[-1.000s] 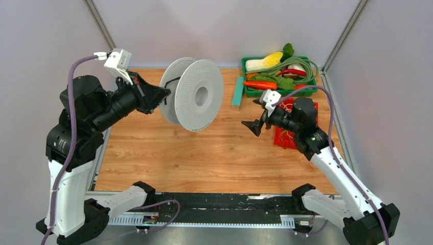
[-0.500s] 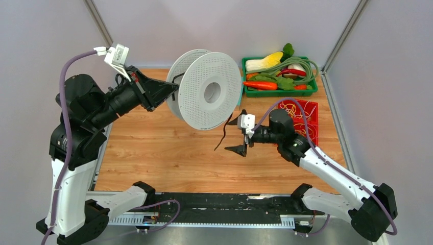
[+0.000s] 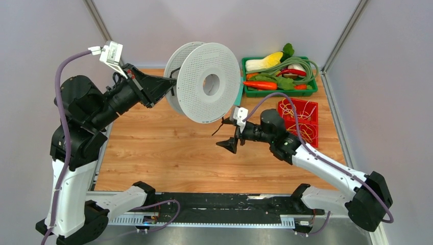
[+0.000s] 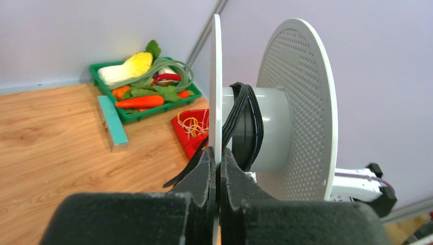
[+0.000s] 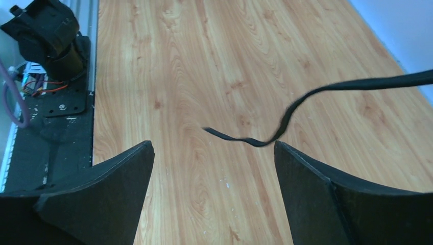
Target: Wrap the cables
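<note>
A white perforated spool (image 3: 209,81) hangs in the air over the back of the table. My left gripper (image 3: 171,84) is shut on the thin edge of its far flange, jaws pinching it (image 4: 216,155). The black cable (image 4: 245,122) is wound in several turns round the hub. Its loose end (image 3: 218,127) hangs below the spool. My right gripper (image 3: 227,133) is open and empty just under the spool, beside that loose end. In the right wrist view the end (image 5: 286,117) curls in the air ahead of the wide-open gripper (image 5: 214,153), touching neither finger.
A green basket (image 3: 280,92) with vegetables and a green coiled hose stands at the back right. A red tray (image 3: 298,120) of rubber bands lies in front of it. A teal block (image 4: 113,127) lies left of the basket, partly behind the spool.
My left arm has lifted the spool. My right arm has swung left from the red tray to under the spool, beside the cable's hanging end.
</note>
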{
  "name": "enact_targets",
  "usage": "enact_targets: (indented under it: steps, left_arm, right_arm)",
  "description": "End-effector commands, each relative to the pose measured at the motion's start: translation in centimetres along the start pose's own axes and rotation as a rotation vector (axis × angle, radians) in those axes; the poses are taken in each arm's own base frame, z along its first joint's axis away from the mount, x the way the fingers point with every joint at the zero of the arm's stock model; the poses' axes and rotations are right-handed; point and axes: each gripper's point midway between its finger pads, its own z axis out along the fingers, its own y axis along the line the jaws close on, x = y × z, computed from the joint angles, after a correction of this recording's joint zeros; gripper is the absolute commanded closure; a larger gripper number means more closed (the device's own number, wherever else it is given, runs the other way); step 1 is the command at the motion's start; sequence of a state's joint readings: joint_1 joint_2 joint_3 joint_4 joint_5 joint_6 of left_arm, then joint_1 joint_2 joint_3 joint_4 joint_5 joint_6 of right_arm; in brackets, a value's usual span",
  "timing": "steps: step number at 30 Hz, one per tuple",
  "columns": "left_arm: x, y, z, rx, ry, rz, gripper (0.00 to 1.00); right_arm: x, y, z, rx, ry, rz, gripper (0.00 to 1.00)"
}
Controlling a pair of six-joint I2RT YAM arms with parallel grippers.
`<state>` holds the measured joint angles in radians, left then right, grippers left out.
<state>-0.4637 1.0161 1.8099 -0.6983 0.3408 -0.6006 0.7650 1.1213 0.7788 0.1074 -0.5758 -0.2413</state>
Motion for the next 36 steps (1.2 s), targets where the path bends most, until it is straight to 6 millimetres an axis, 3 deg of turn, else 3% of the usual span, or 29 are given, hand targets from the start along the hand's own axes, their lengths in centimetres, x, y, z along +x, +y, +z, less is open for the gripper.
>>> enact_targets:
  steps: [1, 6, 10, 17, 22, 26, 30, 36]
  left_arm:
    - [-3.0, 0.4, -0.6, -0.060, -0.137, 0.010, 1.00]
    - [-2.1, 2.1, -0.1, -0.127, -0.119, -0.002, 1.00]
    - [-1.1, 3.7, 0.5, -0.190, -0.086, -0.033, 1.00]
    - [-0.3, 4.6, 0.5, -0.236, -0.070, -0.078, 1.00]
    - [0.8, 5.3, 0.9, -0.253, -0.040, -0.115, 1.00]
    - [1.6, 5.1, 0.9, -0.235, -0.019, -0.133, 1.00]
    - [2.0, 4.8, 0.7, -0.220, -0.005, -0.145, 1.00]
    - [2.6, 4.7, 0.4, -0.213, 0.009, -0.162, 1.00]
  right_arm:
    - [-2.2, -1.2, -2.0, 0.107, -0.036, -0.153, 0.09]
    - [0.0, -0.8, -4.8, 0.081, 0.092, -0.479, 0.11]
    - [-0.3, -0.8, -5.5, 0.067, 0.115, -0.780, 0.11]
    - [-2.5, -0.2, -2.1, 0.132, 0.144, -1.264, 0.09]
    - [-1.0, 0.6, 1.2, 0.130, 0.166, -1.495, 0.08]
    - [0.2, -0.2, 3.3, 0.150, 0.204, -1.618, 0.10]
    - [0.4, -1.9, 4.9, 0.194, 0.246, -1.702, 0.13]
    - [2.6, -4.8, 7.2, 0.165, 0.303, -1.787, 0.17]
